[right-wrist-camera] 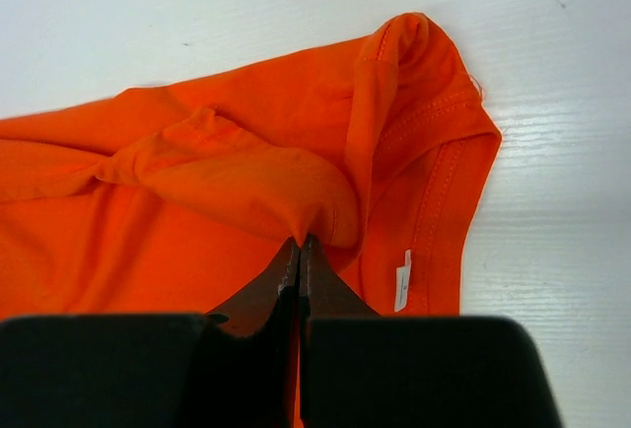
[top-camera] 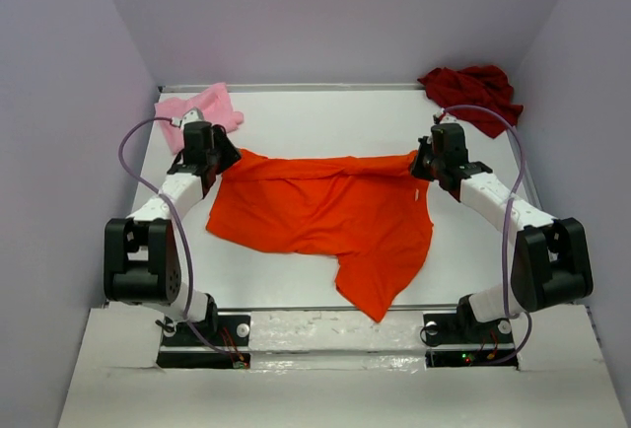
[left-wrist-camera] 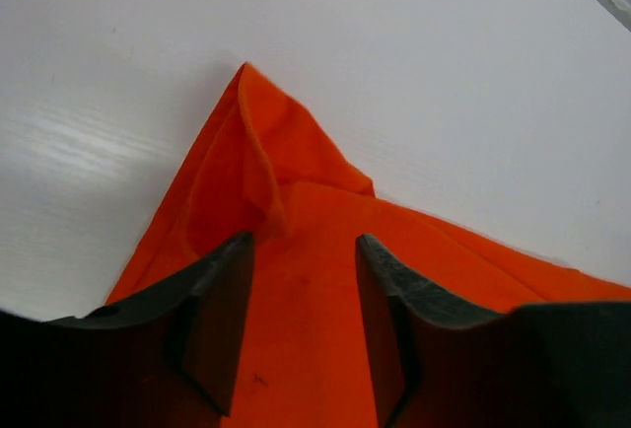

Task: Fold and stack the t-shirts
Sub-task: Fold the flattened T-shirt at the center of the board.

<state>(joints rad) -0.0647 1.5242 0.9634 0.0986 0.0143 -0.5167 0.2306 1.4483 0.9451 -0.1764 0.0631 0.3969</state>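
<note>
The bright orange t-shirt [top-camera: 325, 216] lies spread across the middle of the table, one part hanging toward the near edge. My left gripper [top-camera: 225, 164] is open over its far left corner [left-wrist-camera: 251, 152], fingers [left-wrist-camera: 222, 310] either side of the cloth. My right gripper [top-camera: 422, 167] is shut on a pinched fold of the orange shirt [right-wrist-camera: 246, 172] near its far right corner. The light pink t-shirt [top-camera: 202, 110] is bunched at the far left corner. The dark red t-shirt [top-camera: 473, 93] is bunched at the far right corner.
A white care label [right-wrist-camera: 401, 280] shows on the orange shirt by my right gripper. The table's far edge [top-camera: 325, 87] meets the back wall. Side walls close in left and right.
</note>
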